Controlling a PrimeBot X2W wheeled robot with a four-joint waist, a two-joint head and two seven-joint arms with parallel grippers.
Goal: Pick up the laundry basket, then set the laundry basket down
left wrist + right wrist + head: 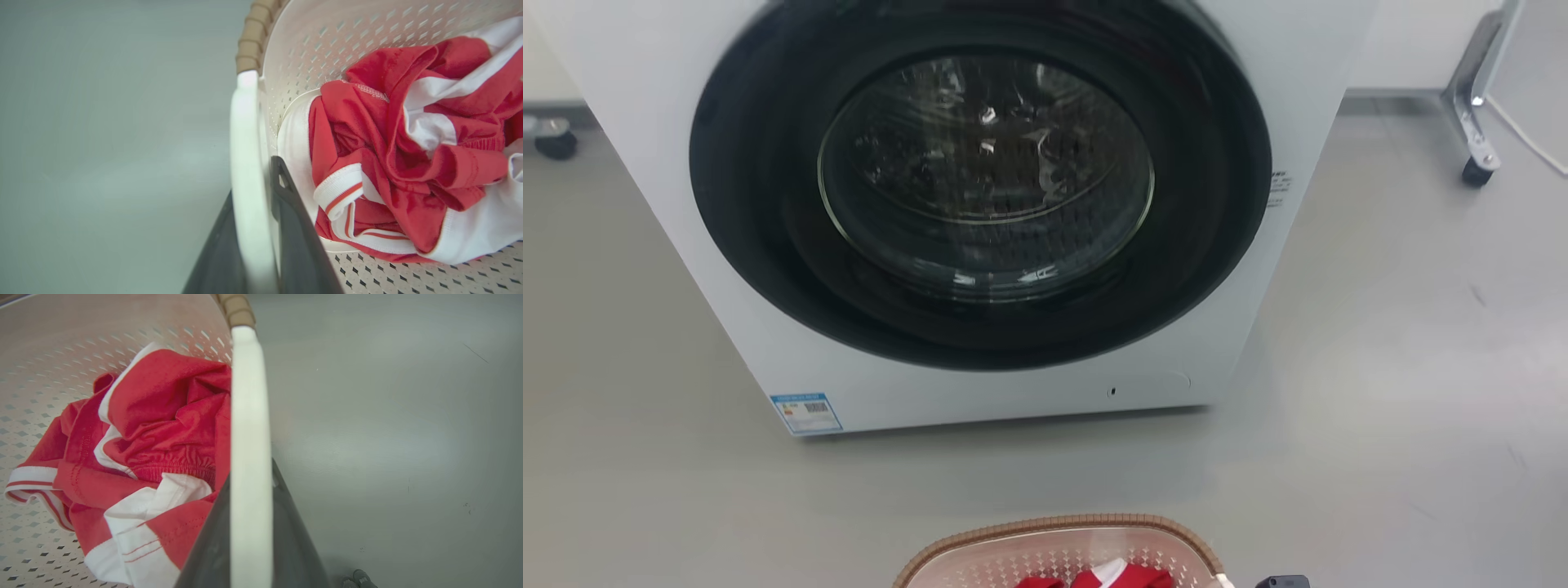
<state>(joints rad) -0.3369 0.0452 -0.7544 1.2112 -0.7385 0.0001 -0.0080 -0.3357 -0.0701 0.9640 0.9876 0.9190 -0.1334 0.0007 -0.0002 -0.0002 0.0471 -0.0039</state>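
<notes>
Left gripper [253, 179] pinching basket [327, 41] handle [245, 122]; basket body at 2 o'clock. Right gripper [251, 469] pinching opposite handle [249, 396]; body at 10 o'clock.

The basket [1013, 559], at 6 o'clock in the head view, is matt cream plastic, perforated. Its rim [1062, 521] is brown plastic moulded to look woven. The handle [247, 163] is smooth, slightly glossy white plastic. The cloth [408, 143] inside is soft, creased red-and-white fabric. The fingers [302, 245] look matt and dark. The washer [645, 122] panel is smooth white; its door [984, 171] is glossy dark plastic round clear glass. The floor [1405, 367] is smooth grey, dully shiny. At 2 o'clock a leg [1474, 82] is bare metal.
</notes>
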